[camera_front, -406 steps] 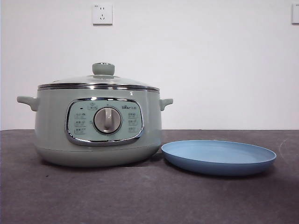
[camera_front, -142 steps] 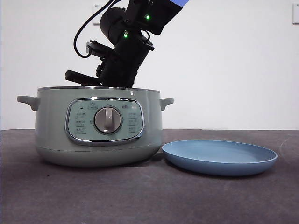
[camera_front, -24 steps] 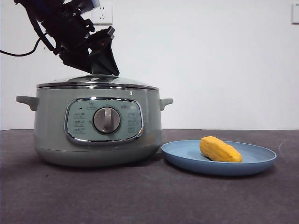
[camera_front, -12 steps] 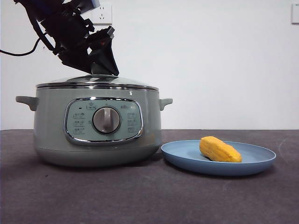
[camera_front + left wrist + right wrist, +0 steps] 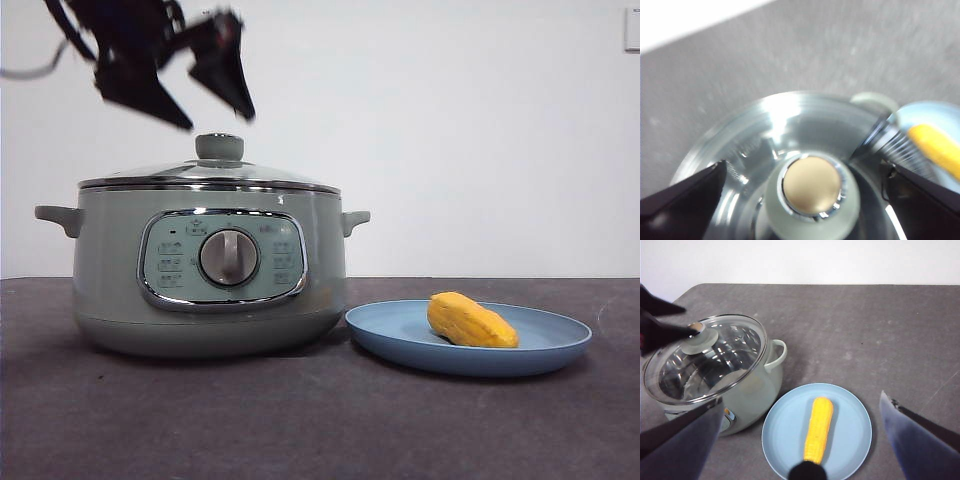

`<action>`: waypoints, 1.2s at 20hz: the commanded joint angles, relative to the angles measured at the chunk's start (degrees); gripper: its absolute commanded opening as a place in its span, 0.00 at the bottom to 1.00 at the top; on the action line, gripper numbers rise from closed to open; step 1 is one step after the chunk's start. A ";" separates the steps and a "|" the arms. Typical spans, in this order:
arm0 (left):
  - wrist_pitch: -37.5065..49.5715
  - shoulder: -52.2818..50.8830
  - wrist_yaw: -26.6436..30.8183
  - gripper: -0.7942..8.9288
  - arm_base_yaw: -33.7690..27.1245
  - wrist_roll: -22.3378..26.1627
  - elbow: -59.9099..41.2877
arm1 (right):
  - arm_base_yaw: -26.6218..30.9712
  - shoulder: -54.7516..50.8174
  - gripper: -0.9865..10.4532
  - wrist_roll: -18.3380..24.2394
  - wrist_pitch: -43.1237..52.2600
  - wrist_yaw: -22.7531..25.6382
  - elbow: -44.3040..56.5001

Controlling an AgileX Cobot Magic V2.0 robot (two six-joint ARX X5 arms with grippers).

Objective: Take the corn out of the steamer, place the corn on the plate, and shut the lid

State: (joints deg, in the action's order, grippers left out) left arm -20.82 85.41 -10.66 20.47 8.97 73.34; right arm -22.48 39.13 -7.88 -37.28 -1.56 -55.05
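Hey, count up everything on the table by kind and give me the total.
Steamer: 1
Lid: 1
Plate: 1
Corn: 1
Total: 4

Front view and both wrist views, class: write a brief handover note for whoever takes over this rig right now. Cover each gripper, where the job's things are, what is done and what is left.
Left gripper: open, hanging just above the lid's round pale-green knob, not touching it.
Right gripper: open, high above the table, holding nothing.
Short yellow-orange corn cob: lying on the shallow light-blue plate, beside the pot.
Domed glass lid with chrome rim: seated on the large pale sage-green steamer pot.
Done: corn out and plated, lid closed.
Left: nothing apparent except moving the left arm clear.
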 commanded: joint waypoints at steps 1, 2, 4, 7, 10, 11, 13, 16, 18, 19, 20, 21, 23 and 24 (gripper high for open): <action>-5.84 -3.85 -0.04 0.66 0.07 0.02 2.25 | -0.09 -0.13 0.61 1.29 -1.01 -1.95 0.28; -8.35 -5.03 -0.13 0.66 0.07 0.02 3.04 | -0.09 -0.13 0.61 1.29 -1.64 -2.86 0.28; -14.86 -7.91 -0.42 0.66 0.11 -0.48 5.03 | -0.07 0.09 0.61 1.73 -3.23 -4.70 0.28; -24.15 -12.15 -2.14 0.66 0.17 -1.46 7.48 | -0.09 0.52 0.61 2.60 -5.77 -7.85 0.28; -32.65 -16.37 -5.42 0.66 0.17 -1.86 9.31 | -0.09 1.07 0.61 2.95 -8.39 -11.85 0.28; -34.58 -17.66 -6.56 0.66 0.17 -1.90 9.55 | -0.09 1.29 0.61 3.02 -9.20 -12.96 0.28; -38.21 -20.48 -8.87 0.66 0.17 -1.92 9.62 | -0.09 1.53 0.61 3.23 -10.86 -15.26 0.28; -42.34 -23.61 -10.58 0.66 0.17 -1.97 9.62 | -0.11 1.77 0.61 3.48 -12.94 -16.61 0.28; -44.59 -25.05 -10.58 0.57 0.17 -2.47 9.62 | -0.13 1.86 0.60 3.45 -13.81 -16.57 0.28; -45.66 -25.55 -10.60 0.47 0.17 -2.62 9.62 | -0.13 1.86 0.58 3.43 -14.32 -16.57 0.28; -46.60 -25.94 -10.60 0.36 0.17 -2.64 9.62 | -0.13 1.88 0.52 3.43 -14.80 -16.57 0.28; -47.52 -26.21 -10.60 0.23 0.17 -2.64 9.62 | -0.11 1.88 0.41 3.43 -15.39 -16.55 0.28; -48.74 -26.38 -10.58 0.06 0.15 -2.62 9.62 | -0.13 1.86 0.16 3.45 -16.09 -16.52 0.28; -49.27 -26.38 -10.58 0.08 0.17 -2.62 9.62 | -0.11 1.86 0.06 3.48 -16.11 -16.52 0.28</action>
State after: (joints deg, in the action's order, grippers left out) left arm -70.08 58.98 -21.08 20.58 6.81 82.94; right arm -22.50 41.06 -4.91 -53.69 -18.00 -55.05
